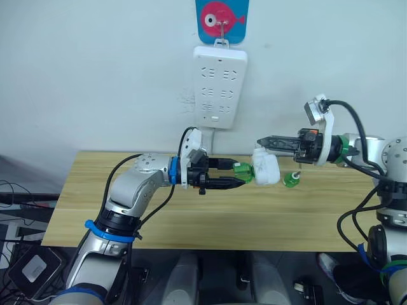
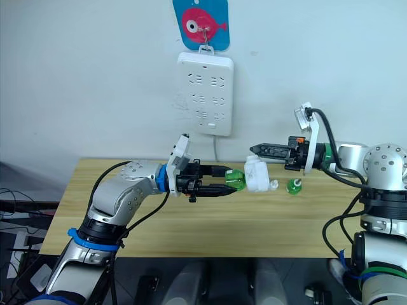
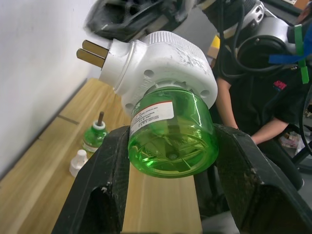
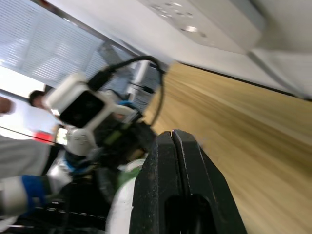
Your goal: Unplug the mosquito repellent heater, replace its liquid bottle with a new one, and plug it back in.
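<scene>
We risk cross-threading or dropping the heater (image 1: 266,169), because our left hand (image 1: 230,173) clamps only the green bottle (image 1: 242,171) while our closed right hand (image 1: 262,142) merely rests at its 12 o'clock.

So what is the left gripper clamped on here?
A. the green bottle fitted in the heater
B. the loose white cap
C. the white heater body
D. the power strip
A: the left gripper presses both sides of the green bottle, whose neck sits in the heater.

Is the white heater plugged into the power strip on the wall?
No, the mosquito repellent heater is held out over the table, its metal prongs bare, well below the power strip.
</scene>
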{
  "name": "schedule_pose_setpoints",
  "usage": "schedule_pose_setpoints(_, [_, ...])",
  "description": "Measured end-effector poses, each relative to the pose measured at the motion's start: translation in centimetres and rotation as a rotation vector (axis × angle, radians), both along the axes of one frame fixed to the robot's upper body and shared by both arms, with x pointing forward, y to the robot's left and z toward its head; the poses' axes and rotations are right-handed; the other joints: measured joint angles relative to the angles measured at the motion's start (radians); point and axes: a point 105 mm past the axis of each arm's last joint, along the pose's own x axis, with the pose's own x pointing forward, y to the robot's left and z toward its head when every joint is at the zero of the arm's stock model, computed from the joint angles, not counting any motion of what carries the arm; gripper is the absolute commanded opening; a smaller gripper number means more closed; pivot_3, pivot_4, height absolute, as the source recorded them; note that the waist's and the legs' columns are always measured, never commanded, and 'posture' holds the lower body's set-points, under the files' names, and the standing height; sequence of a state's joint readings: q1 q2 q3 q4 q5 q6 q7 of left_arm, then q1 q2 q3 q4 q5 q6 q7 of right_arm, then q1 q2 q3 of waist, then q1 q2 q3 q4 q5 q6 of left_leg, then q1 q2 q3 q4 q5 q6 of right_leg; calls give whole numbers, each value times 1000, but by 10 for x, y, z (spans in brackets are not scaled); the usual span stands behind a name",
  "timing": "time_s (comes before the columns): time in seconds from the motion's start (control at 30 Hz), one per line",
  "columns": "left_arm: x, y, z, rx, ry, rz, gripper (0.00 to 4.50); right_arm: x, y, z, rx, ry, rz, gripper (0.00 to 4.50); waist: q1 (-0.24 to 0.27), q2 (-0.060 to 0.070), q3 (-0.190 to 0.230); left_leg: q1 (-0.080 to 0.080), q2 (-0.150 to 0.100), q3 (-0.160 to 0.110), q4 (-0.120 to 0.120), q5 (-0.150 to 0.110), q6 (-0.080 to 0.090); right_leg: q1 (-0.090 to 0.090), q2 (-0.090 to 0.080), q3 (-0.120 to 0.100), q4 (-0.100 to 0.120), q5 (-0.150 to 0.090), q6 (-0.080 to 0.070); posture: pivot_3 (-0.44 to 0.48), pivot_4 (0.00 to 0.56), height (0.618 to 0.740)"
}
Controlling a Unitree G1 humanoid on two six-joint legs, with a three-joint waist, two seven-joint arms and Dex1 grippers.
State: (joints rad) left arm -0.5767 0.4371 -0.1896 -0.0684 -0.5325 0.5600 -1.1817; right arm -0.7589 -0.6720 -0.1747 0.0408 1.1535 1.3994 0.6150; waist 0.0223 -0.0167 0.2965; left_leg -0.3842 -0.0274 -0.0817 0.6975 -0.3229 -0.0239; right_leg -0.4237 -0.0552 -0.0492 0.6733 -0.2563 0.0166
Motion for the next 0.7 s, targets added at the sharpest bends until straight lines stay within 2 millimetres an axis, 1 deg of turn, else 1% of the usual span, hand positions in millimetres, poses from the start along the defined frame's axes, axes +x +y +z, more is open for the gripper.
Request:
schedule_pose_setpoints(0.3, [0, -1, -1, -1, 1, 0, 2226, 0, -2, 0, -19, -23, 13, 19, 0, 0, 0, 0, 0, 1, 0, 0, 0, 0, 0, 0, 0, 0, 0, 49, 258, 740])
schedule_pose_setpoints(0.4, [0, -1, -1, -2, 1, -1, 2226, 0, -6, 1, -61, -58, 7, 19, 0, 0, 0, 0, 0, 0, 0, 0, 0, 0, 0, 0, 0, 0, 0, 43, 260, 740])
schedule_pose_setpoints(0.53, [0, -2, -2, -1, 4, 1, 2226, -1, -4, -1, -99, -117, 5, 19, -1, 0, 0, 0, 0, 1, 0, 0, 0, 0, 0, 0, 0, 0, 0, 39, 262, 740])
schedule_pose_setpoints(0.7, [1, -2, 0, -5, -20, 3, 2226, 2, 1, 4, -50, -122, 0, 19, -2, 0, 0, 0, 0, 1, 0, 0, 0, 0, 0, 0, 0, 0, 0, 33, 262, 740])
